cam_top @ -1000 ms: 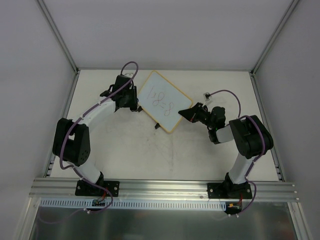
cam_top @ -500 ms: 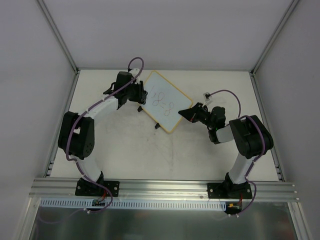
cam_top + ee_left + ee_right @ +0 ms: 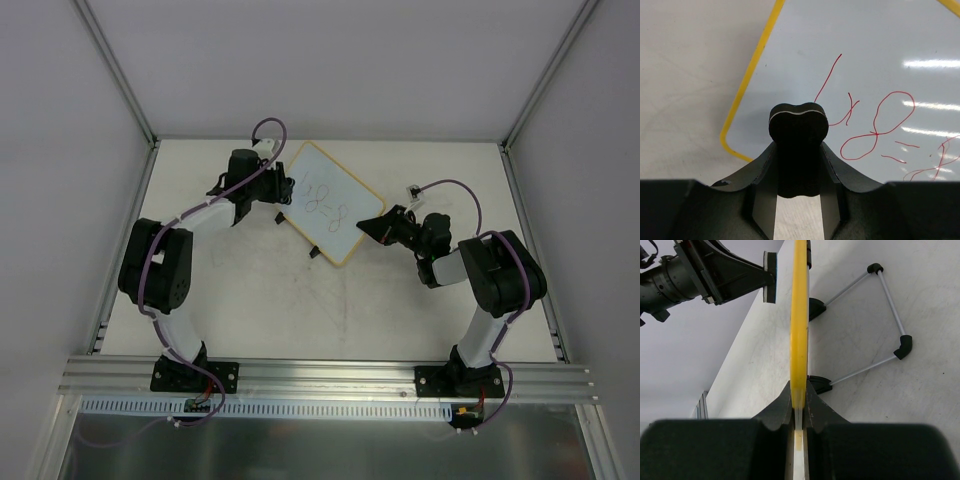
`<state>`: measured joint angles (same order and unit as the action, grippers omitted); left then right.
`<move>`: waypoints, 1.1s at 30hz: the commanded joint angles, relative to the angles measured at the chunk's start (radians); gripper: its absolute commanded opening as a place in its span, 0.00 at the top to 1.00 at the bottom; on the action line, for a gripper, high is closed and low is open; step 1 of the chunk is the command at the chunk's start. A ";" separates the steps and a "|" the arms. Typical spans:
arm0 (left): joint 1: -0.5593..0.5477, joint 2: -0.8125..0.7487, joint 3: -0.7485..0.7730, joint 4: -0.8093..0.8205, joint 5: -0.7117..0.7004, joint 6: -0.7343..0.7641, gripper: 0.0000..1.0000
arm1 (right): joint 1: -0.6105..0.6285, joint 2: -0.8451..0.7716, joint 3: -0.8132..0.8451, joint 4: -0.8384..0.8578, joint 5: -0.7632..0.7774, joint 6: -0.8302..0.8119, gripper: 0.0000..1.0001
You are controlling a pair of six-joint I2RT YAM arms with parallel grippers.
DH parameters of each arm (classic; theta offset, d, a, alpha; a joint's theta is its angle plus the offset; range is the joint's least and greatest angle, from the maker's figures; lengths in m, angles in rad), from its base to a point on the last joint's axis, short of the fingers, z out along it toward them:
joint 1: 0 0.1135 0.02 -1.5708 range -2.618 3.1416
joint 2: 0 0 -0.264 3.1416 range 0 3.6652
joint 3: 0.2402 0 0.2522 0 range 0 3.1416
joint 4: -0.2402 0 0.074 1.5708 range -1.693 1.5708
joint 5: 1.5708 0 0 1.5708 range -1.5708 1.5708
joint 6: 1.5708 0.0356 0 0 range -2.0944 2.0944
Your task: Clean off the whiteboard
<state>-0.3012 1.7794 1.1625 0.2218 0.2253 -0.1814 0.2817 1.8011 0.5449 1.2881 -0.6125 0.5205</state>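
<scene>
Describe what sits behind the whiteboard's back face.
The right wrist view shows a wire stand joined by two black clips to the back of the whiteboard, above the table. From above, the board covers the stand; only the clips peek out.

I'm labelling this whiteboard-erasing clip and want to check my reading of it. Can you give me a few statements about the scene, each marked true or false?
1. The right gripper is clamped on the whiteboard at its yellow frame. True.
2. The left gripper is empty. False: it holds a black eraser.
3. The writing on the board is red. True.
4. The board is wiped clean. False: red marks show on it.
</scene>
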 commanded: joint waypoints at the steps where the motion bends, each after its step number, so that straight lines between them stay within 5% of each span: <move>1: 0.001 0.043 0.028 0.057 0.000 0.023 1.00 | 0.007 -0.022 0.027 0.244 -0.026 -0.010 1.00; 33: -0.049 0.133 0.023 0.137 0.017 0.014 1.00 | 0.010 -0.023 0.035 0.244 -0.038 -0.008 1.00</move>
<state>-0.3088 1.9133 1.1759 0.3252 0.2253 -0.1741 0.2821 1.8011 0.5461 1.2888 -0.6159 0.5335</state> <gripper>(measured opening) 0.317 0.067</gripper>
